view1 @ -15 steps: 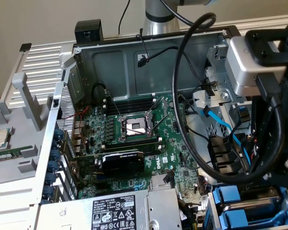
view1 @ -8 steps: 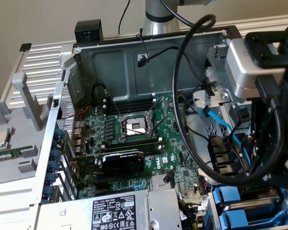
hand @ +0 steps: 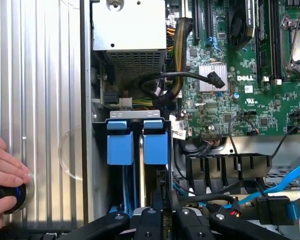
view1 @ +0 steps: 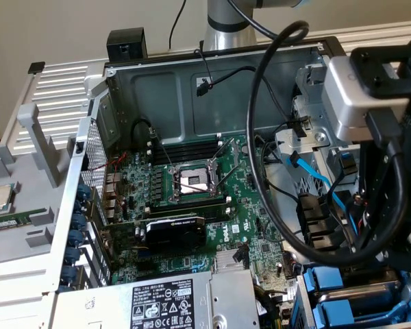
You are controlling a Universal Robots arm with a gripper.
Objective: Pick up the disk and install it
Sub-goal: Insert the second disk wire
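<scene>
In the chassis drive bay [hand: 135,119] — the disk [hand: 155,146] stands on edge in its blue frame beside a second blue carrier [hand: 120,147], lined up with its slot. The gripper [hand: 164,199] hangs directly over it, probably guiding it; clamped or apart — cannot tell.

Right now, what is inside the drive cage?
Two blue frames stand side by side; the tool covers part of them, so drives in them cannot be made out.
</scene>
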